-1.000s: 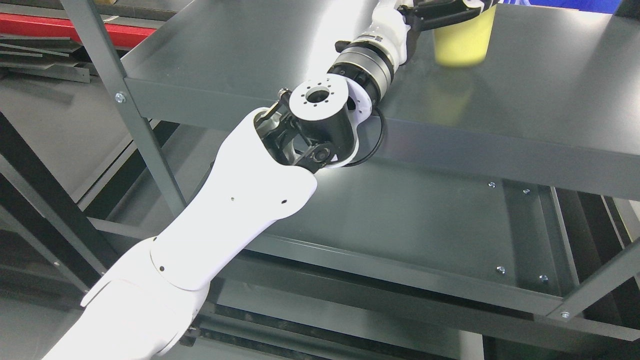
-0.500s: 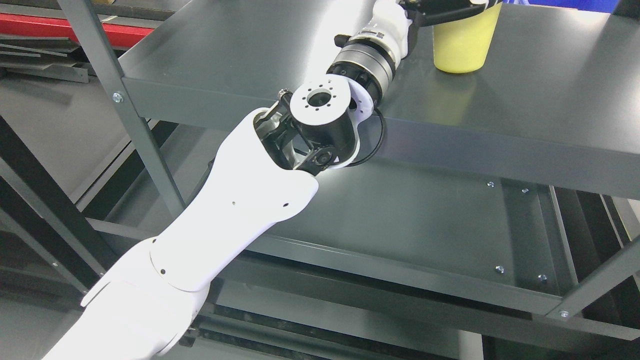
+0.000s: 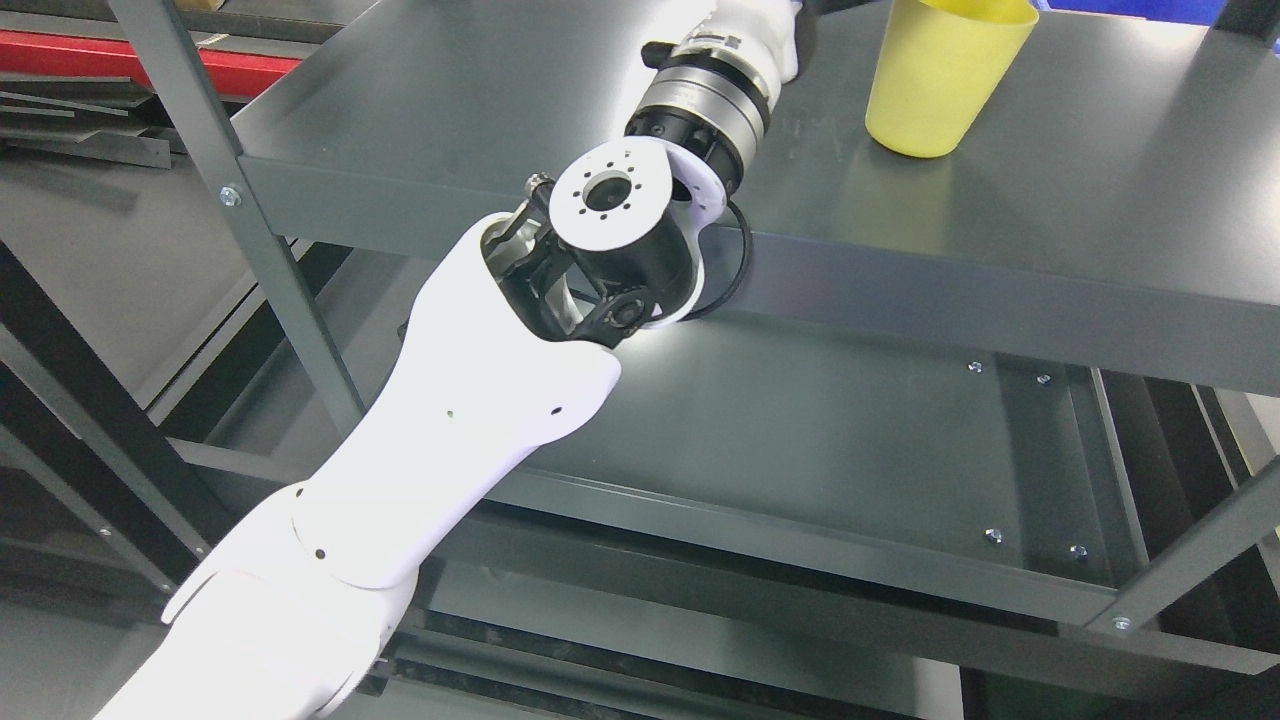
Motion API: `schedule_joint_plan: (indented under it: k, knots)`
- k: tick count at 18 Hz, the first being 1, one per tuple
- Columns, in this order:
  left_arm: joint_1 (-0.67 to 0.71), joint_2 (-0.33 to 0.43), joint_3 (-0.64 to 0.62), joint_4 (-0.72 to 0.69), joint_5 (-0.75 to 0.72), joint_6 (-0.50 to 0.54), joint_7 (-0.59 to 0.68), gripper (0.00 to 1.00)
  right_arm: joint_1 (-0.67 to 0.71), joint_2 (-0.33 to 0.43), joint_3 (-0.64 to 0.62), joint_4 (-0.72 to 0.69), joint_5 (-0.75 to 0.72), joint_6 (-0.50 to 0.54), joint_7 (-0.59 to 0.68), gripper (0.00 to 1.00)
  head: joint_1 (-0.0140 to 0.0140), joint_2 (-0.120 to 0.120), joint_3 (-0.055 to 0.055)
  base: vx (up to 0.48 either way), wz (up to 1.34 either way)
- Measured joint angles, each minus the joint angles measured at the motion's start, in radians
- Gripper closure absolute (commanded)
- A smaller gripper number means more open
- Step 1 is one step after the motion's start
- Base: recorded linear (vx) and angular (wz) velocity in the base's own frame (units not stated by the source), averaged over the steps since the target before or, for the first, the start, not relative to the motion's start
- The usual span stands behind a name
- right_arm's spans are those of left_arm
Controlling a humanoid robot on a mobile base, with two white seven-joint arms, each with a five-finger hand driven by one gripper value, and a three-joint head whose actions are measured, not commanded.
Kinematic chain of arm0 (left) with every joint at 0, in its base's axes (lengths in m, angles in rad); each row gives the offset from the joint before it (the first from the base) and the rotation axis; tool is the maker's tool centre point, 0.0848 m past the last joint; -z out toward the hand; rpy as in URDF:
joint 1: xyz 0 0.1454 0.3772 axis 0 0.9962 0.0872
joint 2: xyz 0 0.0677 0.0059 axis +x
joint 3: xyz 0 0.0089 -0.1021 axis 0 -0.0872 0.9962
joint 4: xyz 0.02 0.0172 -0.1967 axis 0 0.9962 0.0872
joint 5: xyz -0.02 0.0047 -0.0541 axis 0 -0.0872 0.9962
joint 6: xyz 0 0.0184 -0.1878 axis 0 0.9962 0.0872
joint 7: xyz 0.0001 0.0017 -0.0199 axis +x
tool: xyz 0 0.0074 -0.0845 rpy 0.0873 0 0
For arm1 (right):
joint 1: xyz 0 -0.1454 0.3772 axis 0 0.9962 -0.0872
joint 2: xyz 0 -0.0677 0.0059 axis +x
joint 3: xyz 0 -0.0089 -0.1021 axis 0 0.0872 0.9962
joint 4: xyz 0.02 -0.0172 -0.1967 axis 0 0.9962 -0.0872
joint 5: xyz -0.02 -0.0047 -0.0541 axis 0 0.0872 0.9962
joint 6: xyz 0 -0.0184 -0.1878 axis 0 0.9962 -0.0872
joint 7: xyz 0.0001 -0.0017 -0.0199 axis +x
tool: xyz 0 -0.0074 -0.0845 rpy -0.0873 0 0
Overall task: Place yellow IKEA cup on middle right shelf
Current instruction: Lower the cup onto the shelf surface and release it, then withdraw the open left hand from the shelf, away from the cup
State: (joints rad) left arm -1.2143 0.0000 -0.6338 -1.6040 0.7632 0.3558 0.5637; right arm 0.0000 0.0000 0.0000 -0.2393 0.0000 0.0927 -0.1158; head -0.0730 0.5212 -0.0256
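Note:
The yellow cup (image 3: 935, 85) stands upright on the dark grey metal shelf (image 3: 1050, 210), toward its right side at the top of the head view. Nothing grips it. My left arm (image 3: 480, 400) reaches up from the lower left, and its wrist (image 3: 700, 95) lies over the shelf to the left of the cup. The hand itself is cut off by the top edge, with only a dark sliver showing left of the cup's rim, apart from it. The right arm is out of view.
A lower shelf (image 3: 850, 430) lies beneath, with bolts near its right side. A grey upright post (image 3: 240, 200) stands at the left, and another (image 3: 1190, 560) at the lower right. A red bar (image 3: 100, 55) and metal strips lie at the far left.
The hand held the cup by its rim and set it on the shelf. It has now let go and drawn back to the left, out past the top edge. The view has shifted slightly.

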Motion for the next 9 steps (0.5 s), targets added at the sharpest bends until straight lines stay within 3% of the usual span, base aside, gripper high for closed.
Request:
schedule_joint_plan:
  k: [4,9]
  knots:
    - [0.035,0.000,0.017,-0.022,-0.034,-0.032,-0.050,0.01,0.000,0.000,0.000,0.000,0.000,0.000,0.000,0.01,0.0000,0.000,0.000,0.002,-0.01]
    - [0.089,0.000,0.026,-0.069,-0.054,-0.072,-0.216,0.01,0.000,0.000,0.000,0.000,0.000,0.000,0.000,0.01,0.0000,0.000,0.000,-0.001,0.00]
